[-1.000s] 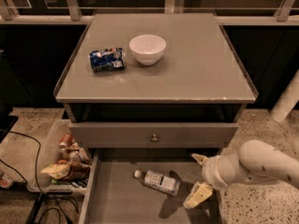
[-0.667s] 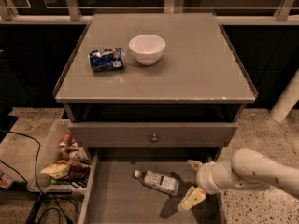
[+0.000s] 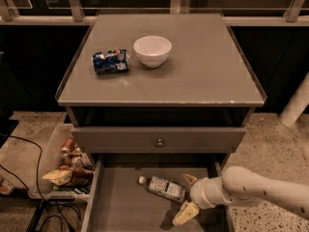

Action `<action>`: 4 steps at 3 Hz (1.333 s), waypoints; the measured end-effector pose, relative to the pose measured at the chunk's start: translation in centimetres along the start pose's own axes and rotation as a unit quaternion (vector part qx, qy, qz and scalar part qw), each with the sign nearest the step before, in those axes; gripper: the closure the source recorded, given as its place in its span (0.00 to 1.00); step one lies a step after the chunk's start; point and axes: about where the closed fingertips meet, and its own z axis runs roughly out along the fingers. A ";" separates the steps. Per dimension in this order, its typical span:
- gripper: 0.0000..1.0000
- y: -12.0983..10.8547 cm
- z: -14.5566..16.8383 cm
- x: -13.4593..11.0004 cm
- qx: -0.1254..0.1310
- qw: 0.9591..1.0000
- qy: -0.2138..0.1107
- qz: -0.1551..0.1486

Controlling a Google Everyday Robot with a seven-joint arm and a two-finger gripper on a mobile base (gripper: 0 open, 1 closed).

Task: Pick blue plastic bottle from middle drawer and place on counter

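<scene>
The blue plastic bottle (image 3: 163,187) lies on its side on the floor of the open middle drawer (image 3: 120,207), white cap pointing left. My gripper (image 3: 187,196) reaches in from the right on a white arm, just right of the bottle's base. Its two pale fingers (image 3: 185,213) are spread apart, one above and one below the bottle's end, holding nothing. The counter (image 3: 203,71) above is flat and gray.
A crushed blue-and-white can (image 3: 111,61) and a white bowl (image 3: 152,50) sit on the counter's left half. A closed drawer front with a round knob (image 3: 160,142) is above the open drawer. A bin of snack packets (image 3: 67,168) stands on the floor at left, with cables.
My gripper and arm have moved left, closer to the bottle's base. The bottle has not moved.
</scene>
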 end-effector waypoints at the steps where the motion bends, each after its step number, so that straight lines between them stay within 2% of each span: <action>1: 0.00 0.2 2.1 -0.1 0.017 1.000 0.000 -0.023; 2: 0.00 -1.3 3.5 -1.4 0.060 0.996 -0.008 -0.060; 3: 0.00 -3.4 4.1 -2.4 0.100 0.992 -0.016 -0.069; 4: 0.00 -4.2 5.0 -2.2 0.110 0.991 -0.019 -0.068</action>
